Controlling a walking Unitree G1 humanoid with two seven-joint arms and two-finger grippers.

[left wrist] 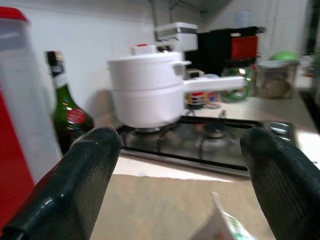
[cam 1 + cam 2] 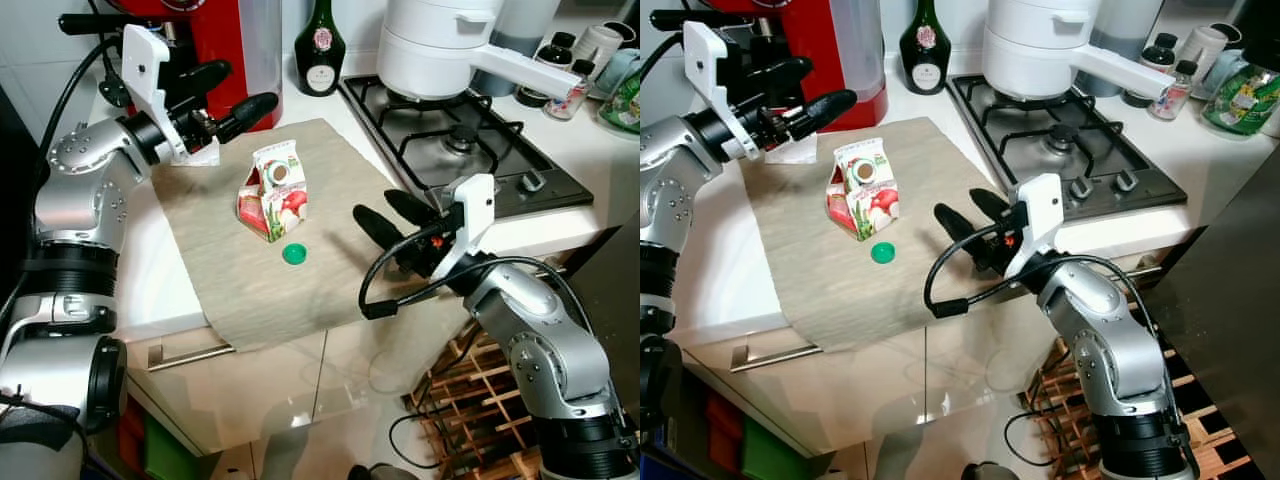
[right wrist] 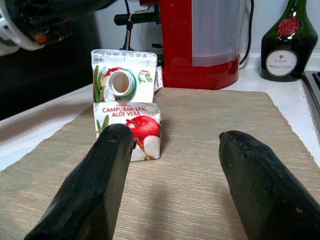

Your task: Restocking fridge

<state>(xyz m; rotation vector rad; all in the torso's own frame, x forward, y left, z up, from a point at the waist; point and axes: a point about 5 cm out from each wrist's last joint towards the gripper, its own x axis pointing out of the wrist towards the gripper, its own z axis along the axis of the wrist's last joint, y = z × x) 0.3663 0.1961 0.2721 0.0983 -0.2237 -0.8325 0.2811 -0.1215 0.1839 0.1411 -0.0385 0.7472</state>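
Right claw (image 2: 388, 215) spread wide, empty, low over the mat's (image 2: 200, 270) front-right edge, aimed at the juice carton (image 2: 273, 191). Left claw (image 2: 232, 95) also spread, empty, hovering above and behind the carton, toward the red appliance (image 2: 235, 45).

Carton stands upright mid-mat on the worktop (image 2: 140, 300), spout open, no cap on. Green cap (image 2: 294, 254) lies loose on the mat just in front of the carton, apart from it.

Risks, my read:
- Carton uncapped: squeeze too hard or tip it on pickup and the contents spill on mat, maybe into fridge later. Cap prob needs to go on first.
- Cap is small and flat, long fingers could flick it off the mat edge.
- Carton looks light and dented, a one-sided push from the right claw would slide or topple it.
- Mat overhangs the worktop front, dragging it could pull everything along.

Readable text: carton front "CAMPURAN EPAL ALOE VERA", a date stamp along top fold, too small to trust. Bottle (image 2: 320, 45) behind the carton, label "D.O.M", rest too fine to read.
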